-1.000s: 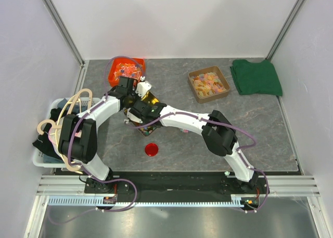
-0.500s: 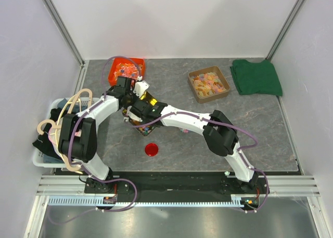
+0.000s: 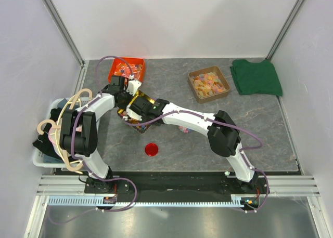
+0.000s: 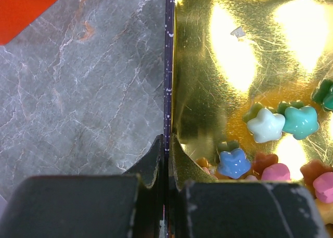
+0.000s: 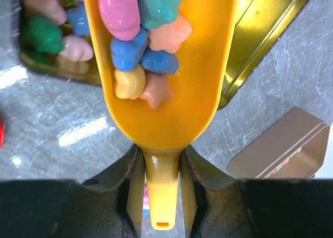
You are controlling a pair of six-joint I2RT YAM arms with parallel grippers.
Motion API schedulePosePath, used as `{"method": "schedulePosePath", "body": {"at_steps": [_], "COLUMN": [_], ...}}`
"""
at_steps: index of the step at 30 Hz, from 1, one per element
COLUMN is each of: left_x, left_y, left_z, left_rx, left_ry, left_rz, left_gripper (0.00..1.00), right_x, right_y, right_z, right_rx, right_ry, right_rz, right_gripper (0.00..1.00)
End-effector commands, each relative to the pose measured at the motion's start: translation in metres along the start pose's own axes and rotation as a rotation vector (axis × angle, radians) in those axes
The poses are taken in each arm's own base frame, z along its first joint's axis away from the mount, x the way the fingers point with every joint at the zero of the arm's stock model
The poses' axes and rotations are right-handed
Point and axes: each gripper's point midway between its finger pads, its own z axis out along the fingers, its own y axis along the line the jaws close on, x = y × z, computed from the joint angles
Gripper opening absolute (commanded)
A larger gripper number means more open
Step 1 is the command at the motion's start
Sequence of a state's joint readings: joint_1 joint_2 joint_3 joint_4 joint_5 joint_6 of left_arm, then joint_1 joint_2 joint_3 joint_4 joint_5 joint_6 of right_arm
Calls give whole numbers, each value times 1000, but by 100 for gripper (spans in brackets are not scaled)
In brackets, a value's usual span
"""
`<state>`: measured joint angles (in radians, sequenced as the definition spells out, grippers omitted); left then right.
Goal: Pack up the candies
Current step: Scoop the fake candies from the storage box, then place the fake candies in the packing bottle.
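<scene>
While left jaws pinch the shiny gold box's (image 4: 208,108) wall, the yellow plastic scoop (image 5: 166,110) clamped in right jaws could tip toward 3 o'clock, spilling colourful chunky candies (image 5: 143,38).

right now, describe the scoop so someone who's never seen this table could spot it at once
On the grey stone table, go to the left-middle, where both arms meet over the gold-lined box. The scoop is held over that box, its handle pinched in the right claw. It is the only plain yellow plastic thing there, with a handful of candies lying in its bowl.
</scene>
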<state>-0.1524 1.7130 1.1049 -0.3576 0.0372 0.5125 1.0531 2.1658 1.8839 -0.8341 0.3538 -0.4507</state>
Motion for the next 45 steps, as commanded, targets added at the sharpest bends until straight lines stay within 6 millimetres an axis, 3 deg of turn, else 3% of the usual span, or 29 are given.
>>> {"method": "schedulePosePath", "body": {"at_steps": [1, 12, 19, 25, 31, 35, 40, 45], "left_x": [-18, -4, -1, -1, -4, -5, -9, -15], "left_y": [22, 22, 17, 12, -1, -13, -35, -55], "left_z": [5, 20, 24, 24, 19, 16, 10, 2], "left_rx": [-48, -15, 9, 30, 96, 143, 211, 272], "left_ry": [-52, -31, -29, -39, -72, -84, -108, -135], "left_rz": [-39, -72, -79, -86, -81, -65, -13, 15], "left_gripper": [2, 2, 2, 2, 2, 2, 2, 2], "right_x": [-31, -57, -55, -41, -12, 22, 65, 107], "right_y": [-16, -16, -32, -53, -86, -110, -125, -119], "right_z": [-46, -94, -124, -146, -151, -145, -140, -144], "right_rx": [12, -14, 25, 100, 149, 160, 142, 99], "right_ry": [-140, -277, -323, -327, -296, -243, -173, -108], "right_rz": [24, -11, 3, 13, 71, 113, 123, 91], "right_gripper": [0, 0, 0, 0, 0, 0, 0, 0]}}
